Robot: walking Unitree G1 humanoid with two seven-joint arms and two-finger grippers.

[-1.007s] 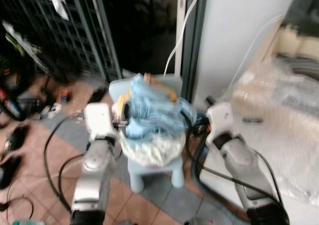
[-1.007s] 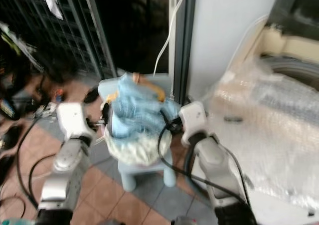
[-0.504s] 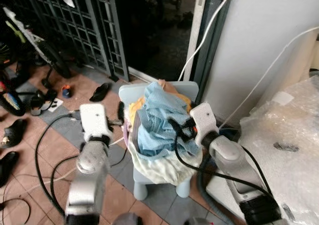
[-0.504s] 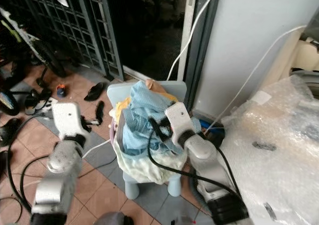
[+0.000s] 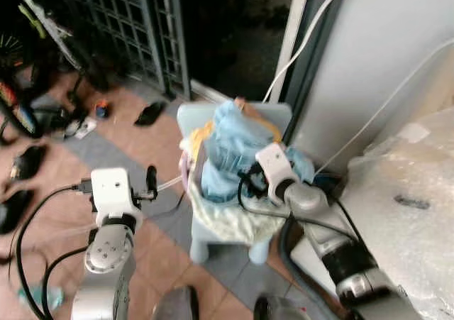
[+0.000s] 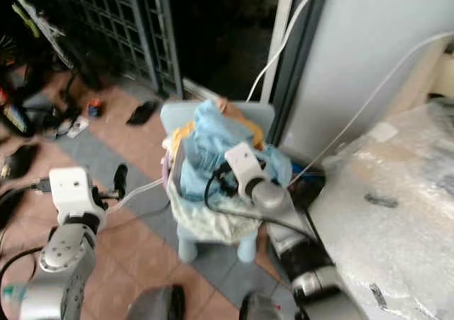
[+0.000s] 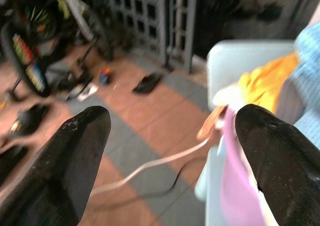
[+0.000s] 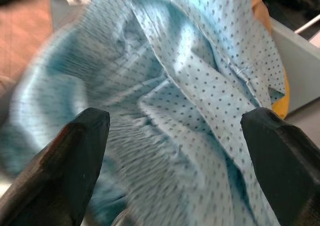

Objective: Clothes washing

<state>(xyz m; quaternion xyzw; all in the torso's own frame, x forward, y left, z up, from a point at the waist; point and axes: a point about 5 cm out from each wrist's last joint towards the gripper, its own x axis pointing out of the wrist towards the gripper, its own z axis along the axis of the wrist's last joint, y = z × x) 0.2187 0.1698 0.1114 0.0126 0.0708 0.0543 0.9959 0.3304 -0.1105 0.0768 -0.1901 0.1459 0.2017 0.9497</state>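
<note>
Heaped on a small pale-blue plastic child's chair (image 5: 202, 231): a pile of laundry, topped by a crumpled light-blue dotted cotton garment (image 5: 230, 146), with a yellow-orange cloth (image 5: 201, 132) tucked at the back and a pale cream fabric (image 5: 230, 221) sagging over the seat's front edge. Chair parked on brown and grey floor tiles (image 5: 152, 146) beside a grey wall (image 5: 383, 64), in front of a dark doorway with a black metal grille (image 5: 135, 15); a white cable (image 5: 305, 40) hanging down the door frame, dark sandals (image 5: 150, 113) scattered on the tiles, a bulky thing wrapped in clear bubble plastic (image 5: 411, 206) off to the right. Right gripper (image 8: 175, 151) poised directly over the blue garment, black fingers (image 8: 75, 161) spread wide on either side of a raised fold, apparently just short of touching the cloth. Left gripper (image 7: 170, 156) held out beside the chair's left flank, fingers (image 7: 65, 161) likewise parted and holding nothing, a thin white cord (image 7: 165, 158) trailing across the floor below. Likely handling: soft, limp and light, nothing rigid to brace against, so bound to drape, stretch and drag neighbouring pieces along when lifted. Best hold probably a deep pinch on the thick bunched ridge at the top of the blue garment rather than a thin single-layer edge, which could slip free. Risk of the whole heap sliding off the seat if pulled sideways instead of straight up
</note>
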